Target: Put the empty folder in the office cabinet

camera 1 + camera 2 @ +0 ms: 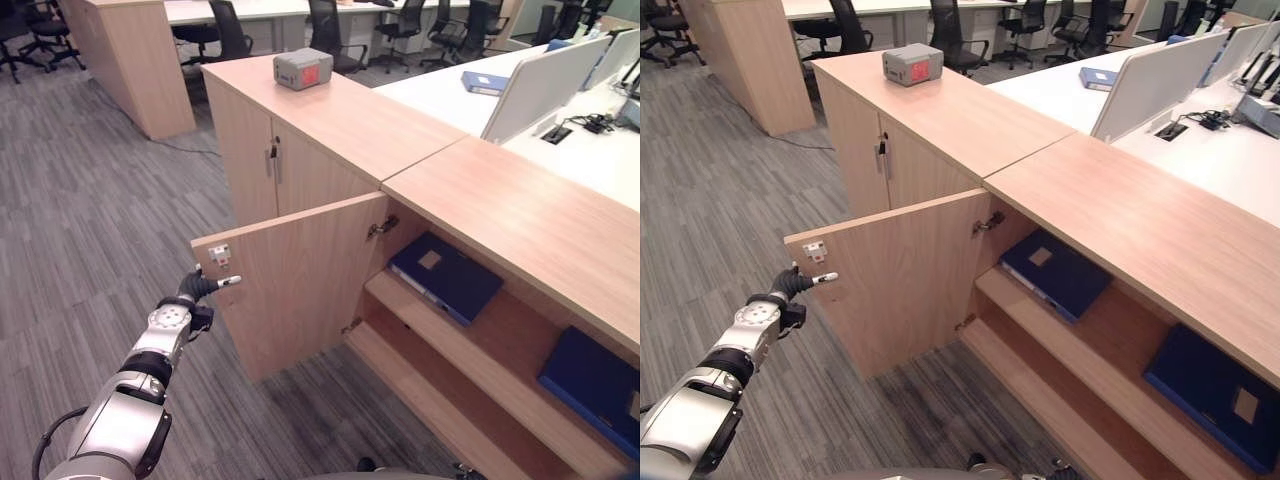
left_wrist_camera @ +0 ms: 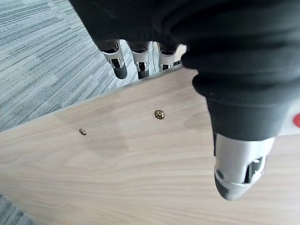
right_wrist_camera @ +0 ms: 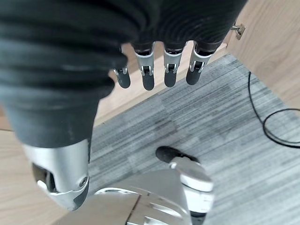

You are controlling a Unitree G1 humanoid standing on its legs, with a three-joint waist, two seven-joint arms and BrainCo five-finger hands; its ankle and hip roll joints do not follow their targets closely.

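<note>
A dark blue folder lies flat on the upper shelf of the open wooden office cabinet. The cabinet door stands swung out towards me. My left hand is at the door's free edge: its fingers hook over the edge and its thumb lies on the inner face near two screws. My right hand hangs over the carpet by the cabinet's foot, fingers relaxed and holding nothing.
A second dark blue folder lies further right on the same shelf. A lighter blue folder sits on the white desk behind. A grey box stands on the neighbouring shut cabinet. Office chairs stand at the back.
</note>
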